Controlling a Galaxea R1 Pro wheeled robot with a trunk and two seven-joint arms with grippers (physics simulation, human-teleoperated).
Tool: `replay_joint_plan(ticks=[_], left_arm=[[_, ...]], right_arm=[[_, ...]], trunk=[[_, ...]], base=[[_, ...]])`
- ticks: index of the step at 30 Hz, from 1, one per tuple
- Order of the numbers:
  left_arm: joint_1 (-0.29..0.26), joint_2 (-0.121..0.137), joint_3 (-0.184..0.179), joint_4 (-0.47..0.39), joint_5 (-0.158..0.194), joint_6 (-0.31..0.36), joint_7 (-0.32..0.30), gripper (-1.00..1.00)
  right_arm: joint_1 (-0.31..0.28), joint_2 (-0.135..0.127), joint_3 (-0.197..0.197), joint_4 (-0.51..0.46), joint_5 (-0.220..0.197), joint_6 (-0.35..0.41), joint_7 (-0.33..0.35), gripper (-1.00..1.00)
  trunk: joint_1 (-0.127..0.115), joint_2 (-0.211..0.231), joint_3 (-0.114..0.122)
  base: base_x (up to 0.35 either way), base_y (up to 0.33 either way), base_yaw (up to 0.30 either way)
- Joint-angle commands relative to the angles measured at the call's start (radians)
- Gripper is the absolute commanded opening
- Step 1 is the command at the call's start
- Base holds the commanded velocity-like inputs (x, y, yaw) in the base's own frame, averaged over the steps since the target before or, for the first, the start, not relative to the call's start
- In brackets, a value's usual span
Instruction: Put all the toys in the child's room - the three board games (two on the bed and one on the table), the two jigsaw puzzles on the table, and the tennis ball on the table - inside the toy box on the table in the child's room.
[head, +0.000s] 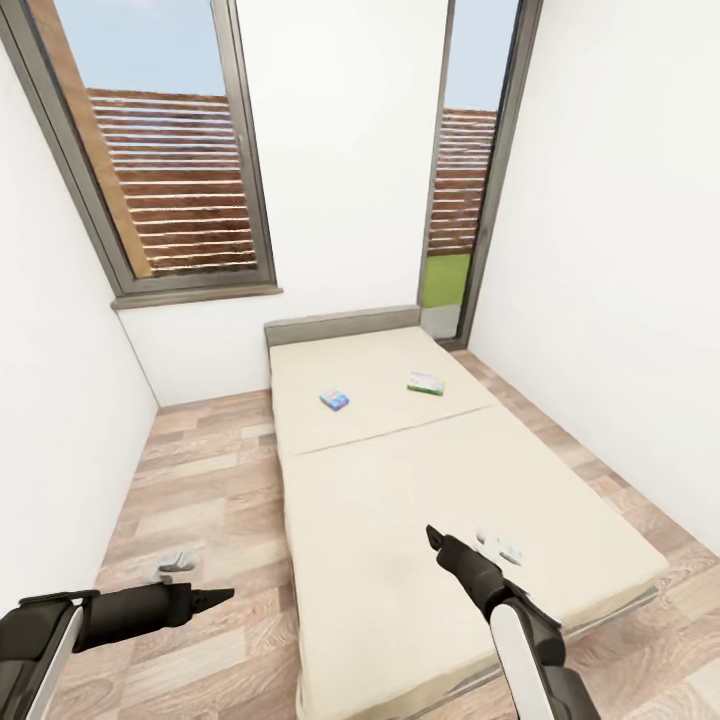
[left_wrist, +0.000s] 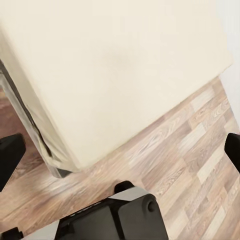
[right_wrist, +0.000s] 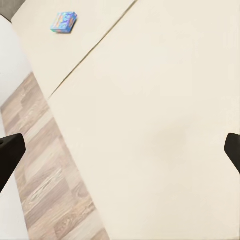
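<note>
Where seen along the left wrist: left fingers (left_wrist: 10, 157) spread wide, blunt black tips at opposite edges, gripping nothing, touching nothing. Beyond them, floor (left_wrist: 190, 150) of wood planks, brown and grey grain, and one corner of the bed (left_wrist: 115, 65), its grey frame just under the mattress edge. Likewise wide apart and empty: right fingers (right_wrist: 10, 152), poised above the mattress, clear of its surface. From the head camera, both dark arms reaching forward, left over the floor beside the bed, right over the near section of the mattress.

Plain beige mattress, smooth and matte, split by a thin seam into two sections; low grey headboard (head: 340, 325) against the white wall. On the far section, near the headboard, two flat printed boxes lying well apart: small blue box (head: 334, 400), a little skewed, and white-green box (head: 426, 383) nearer the right wall. Blue box also at the far edge of the right wrist view (right_wrist: 64, 22), beyond the seam. Tall dark-framed windows (head: 170, 160) behind, slatted brown fence outside.
</note>
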Motion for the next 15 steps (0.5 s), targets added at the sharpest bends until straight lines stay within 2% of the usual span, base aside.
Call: replay_joint_plan(ticks=[1, 7, 15], left_arm=[[-0.001, 0.000, 0.001, 0.000, -0.002, 0.007, -0.004, 1.00], [0.019, -0.008, -0.017, -0.027, 0.023, -0.020, -0.032, 1.00], [0.025, -0.014, -0.017, -0.062, 0.019, -0.064, -0.077, 1.00]], right_arm=[[-0.001, 0.001, -0.002, 0.003, -0.011, 0.001, -0.008, 1.00], [-0.029, 0.008, -0.028, -0.014, -0.024, 0.023, 0.002, 1.00], [-0.045, 0.008, 0.009, -0.059, -0.023, 0.024, 0.011, 1.00]], trunk=[[0.001, -0.002, -0.002], [0.001, -0.002, -0.002], [0.001, -0.002, -0.002]], base=[[0.144, 0.087, -0.005], [0.018, 0.009, -0.001], [0.000, 0.000, 0.000]])
